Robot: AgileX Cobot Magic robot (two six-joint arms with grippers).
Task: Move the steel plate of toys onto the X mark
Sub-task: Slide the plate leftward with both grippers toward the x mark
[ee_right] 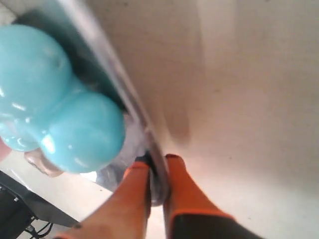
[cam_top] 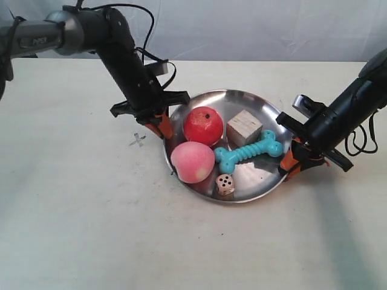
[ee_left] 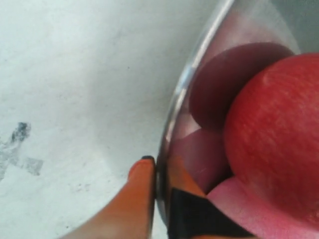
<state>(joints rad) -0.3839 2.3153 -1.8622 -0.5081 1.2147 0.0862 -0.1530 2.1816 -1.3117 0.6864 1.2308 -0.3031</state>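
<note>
So here's where we're at. The steel plate [cam_top: 257,176] sits around the middle of the tabletop [cam_top: 78,229] with all five toys in it, and both arms have hold of it. The left tool [ee_left: 158,172] is pinched onto the plate's left rim, one orange finger [ee_left: 139,194] outside the rim and the other inside. The wrist view shows the metal edge running right between them. The right tool [ee_right: 157,167] is doing the same on the right rim, clamped with a finger on each side of the edge. So the plate is held between the two tools, gripped on opposite sides.

Inside the plate:
- the apple [cam_top: 203,125] is on the left, towards the far side and closest to the left tool
- the peach [cam_top: 192,162] is just nearer than the apple, against the near-left rim, and the two look like they're touching
- the cube [cam_top: 243,127] is right of the apple, far side
- the bone [cam_top: 248,151] lies across the middle, with its right knob up near the rim by the right tool
- the die [cam_top: 225,184] is at the near edge, just right of the peach

The X mark [cam_top: 138,140] is on the bare tabletop left of the plate, just beside the left tool and fully uncovered. The plate isn't on it. We honestly can't tell whether the plate is resting on the tabletop or raised a hair off it.
</note>
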